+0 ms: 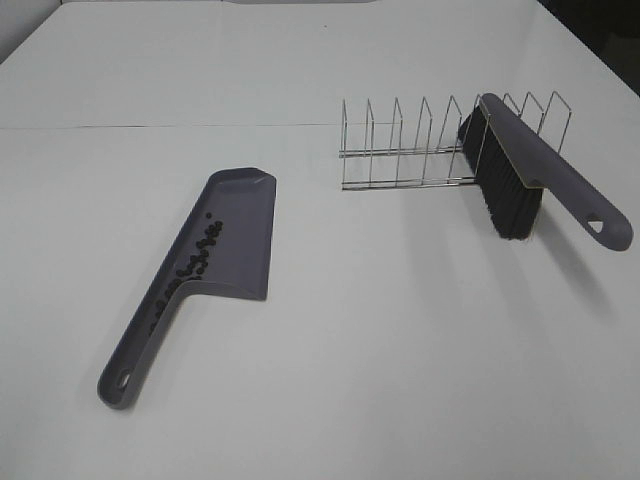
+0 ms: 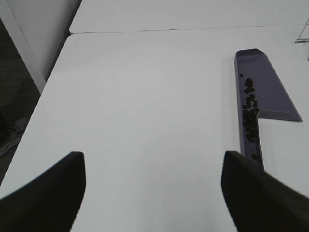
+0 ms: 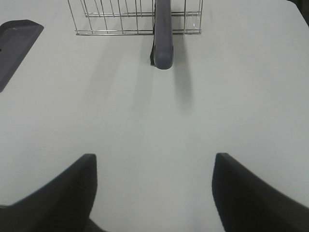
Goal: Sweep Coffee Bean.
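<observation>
A grey-purple dustpan (image 1: 225, 240) lies flat on the white table, left of centre, its handle toward the front. Several tiny dark coffee beans (image 1: 197, 258) lie along its left side wall and down into the handle channel; they also show in the left wrist view (image 2: 250, 116) on the dustpan (image 2: 270, 96). A grey-purple brush (image 1: 520, 175) with black bristles leans in a wire rack (image 1: 420, 145). My left gripper (image 2: 152, 193) is open, empty, set back from the dustpan. My right gripper (image 3: 154, 193) is open, empty, facing the brush handle (image 3: 163, 38). Neither gripper shows in the high view.
The wire rack (image 3: 135, 19) stands at the back right of the table. The table's left edge (image 2: 48, 87) drops off to a dark floor. A seam (image 1: 170, 125) between two table tops runs across the back.
</observation>
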